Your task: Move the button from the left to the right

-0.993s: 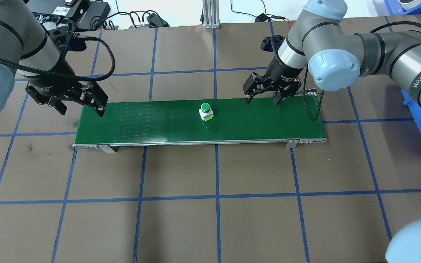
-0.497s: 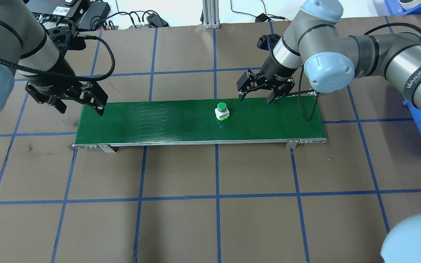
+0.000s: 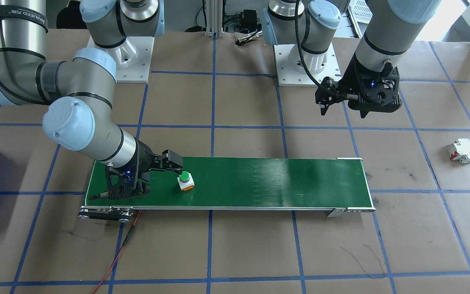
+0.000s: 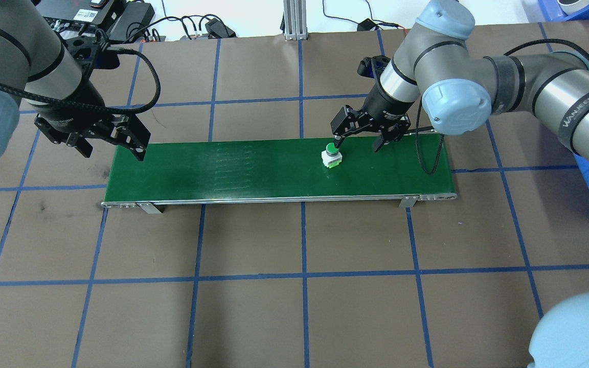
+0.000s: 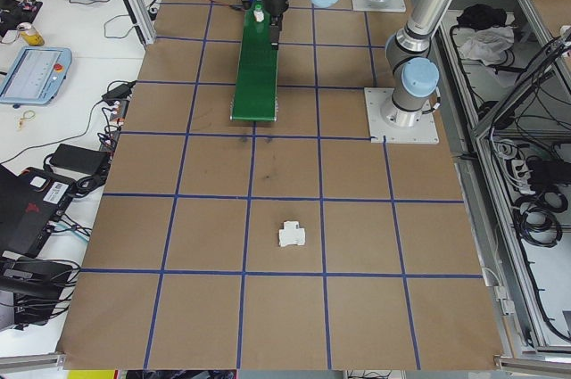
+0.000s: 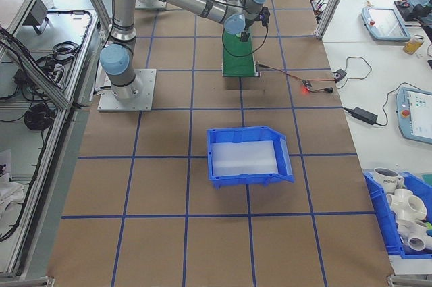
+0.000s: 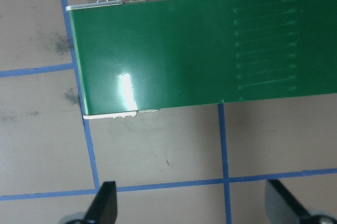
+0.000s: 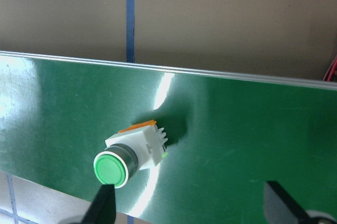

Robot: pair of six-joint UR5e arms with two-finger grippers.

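The button [image 4: 331,155] stands on the green belt [image 4: 253,168], its cap at one fingertip of the right gripper [image 4: 360,141], whose open, empty jaws could tip it if they descend off-centre; the left gripper [image 4: 113,147] hangs open and empty.

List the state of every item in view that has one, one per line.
button: upright on the green belt, not gripped
right gripper: open, one finger beside the button's cap
left gripper: open, empty, over the belt's other end
white breaker: lying on the table, off the belt
blue bin: nothing visible inside
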